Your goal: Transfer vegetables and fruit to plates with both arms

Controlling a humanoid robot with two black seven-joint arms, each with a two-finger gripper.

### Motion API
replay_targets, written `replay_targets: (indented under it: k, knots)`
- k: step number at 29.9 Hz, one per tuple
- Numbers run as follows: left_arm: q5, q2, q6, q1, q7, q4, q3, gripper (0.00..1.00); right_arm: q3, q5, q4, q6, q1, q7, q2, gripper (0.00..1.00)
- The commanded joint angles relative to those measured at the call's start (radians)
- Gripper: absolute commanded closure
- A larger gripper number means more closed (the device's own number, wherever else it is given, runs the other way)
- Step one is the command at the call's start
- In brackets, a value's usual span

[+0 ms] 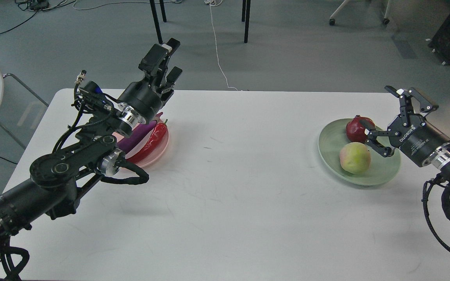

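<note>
Head view is showing a white table [225, 195]. By its right edge, the green plate [381, 175] is holding the peach [354, 157] and pomegranate [356, 128]; the right gripper [391, 117] is hanging wide open, holding nothing. By the left edge, the eggplant [139, 136] and chili [154, 140] are lying on the pink plate [158, 153]. The left gripper [169, 58] is open, empty, above the far edge.

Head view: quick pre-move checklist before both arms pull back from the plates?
1. Eggplant on pink plate: ok, though the left arm hides much of it.
2. Red chili on the same plate, beside the eggplant: ok.
3. Pomegranate and peach both in green plate: ok.
4. Left claw open, raised beyond the pink plate, holding nothing: ok.
5. Right claw open and empty: ok. Lower finger clear of the pomegranate: cannot tell, they overlap in this view.
6. No produce loose on the table: ok.
</note>
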Motion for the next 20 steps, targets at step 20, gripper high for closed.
replay_targets:
  k: [20]
  knots:
    - [-0.003,-0.171,-0.409,0.355,0.168,0.011,-0.425,0.02,0.01,0.001,-0.003,-0.22,0.01,0.0,0.187,0.01]
